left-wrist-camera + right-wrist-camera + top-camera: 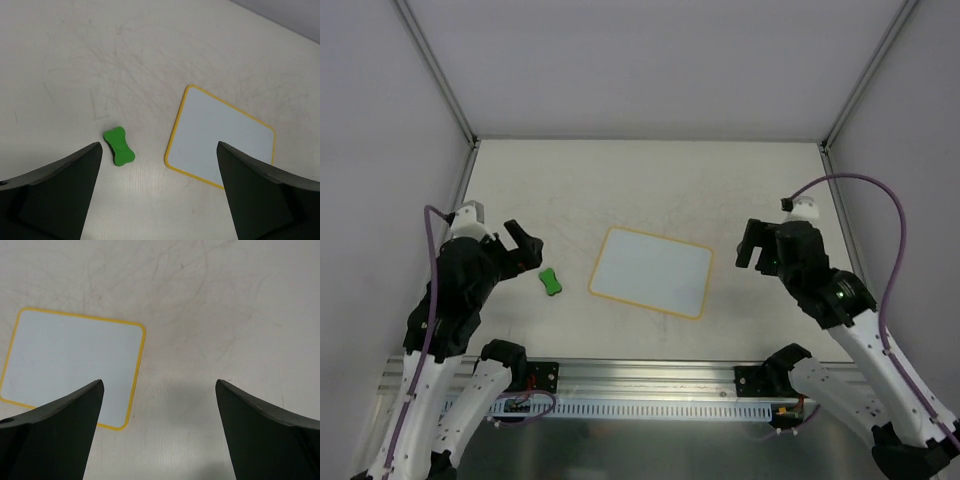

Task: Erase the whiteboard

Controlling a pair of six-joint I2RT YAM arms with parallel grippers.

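The whiteboard (651,271) lies flat mid-table, white with a yellow rim and no writing on it. It also shows in the left wrist view (220,139) and the right wrist view (70,361). A green bone-shaped eraser (551,281) lies on the table just left of the board, seen too in the left wrist view (119,146). My left gripper (523,246) is open and empty, raised above and left of the eraser. My right gripper (757,246) is open and empty, raised right of the board.
The scuffed white tabletop (650,180) is walled at the left, back and right. A metal rail (640,385) with the arm bases runs along the near edge.
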